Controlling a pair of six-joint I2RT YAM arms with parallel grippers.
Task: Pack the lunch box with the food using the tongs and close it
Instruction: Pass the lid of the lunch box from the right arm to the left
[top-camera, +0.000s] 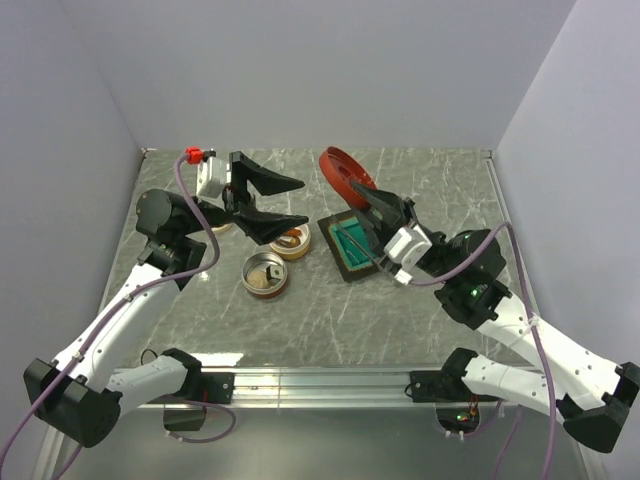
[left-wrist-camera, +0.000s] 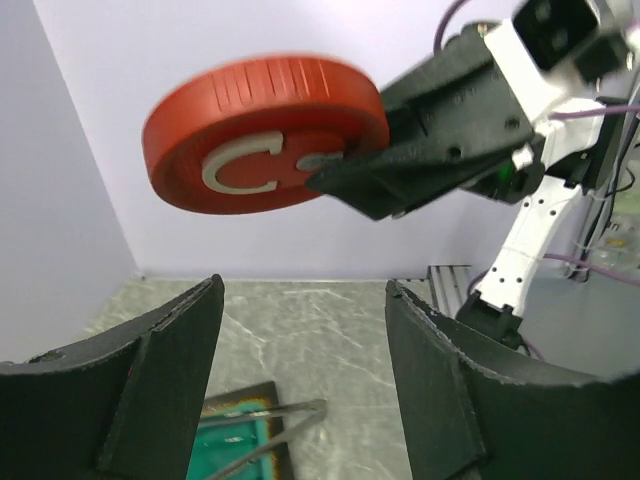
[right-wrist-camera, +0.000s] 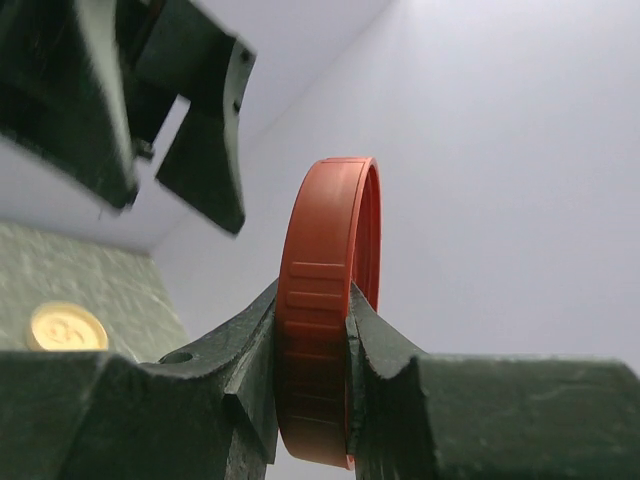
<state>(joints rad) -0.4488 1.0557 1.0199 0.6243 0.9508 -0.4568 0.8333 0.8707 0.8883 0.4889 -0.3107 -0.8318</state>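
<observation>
Jaws of right gripper (top-camera: 366, 197) clamped edge-on across red round lid (top-camera: 340, 166): ribbed rim, white "C" on its face, raised above far corner of teal tray (top-camera: 347, 268). Tongs (top-camera: 354, 243) slim, grey, lying flat on tray below lid. Left gripper (top-camera: 301, 201) spread wide, grasping nothing, facing lid. Under it tan round pot (top-camera: 292, 242), partly hidden by lower finger; just beside, open metal tin (top-camera: 265, 274), brownish inside.
</observation>
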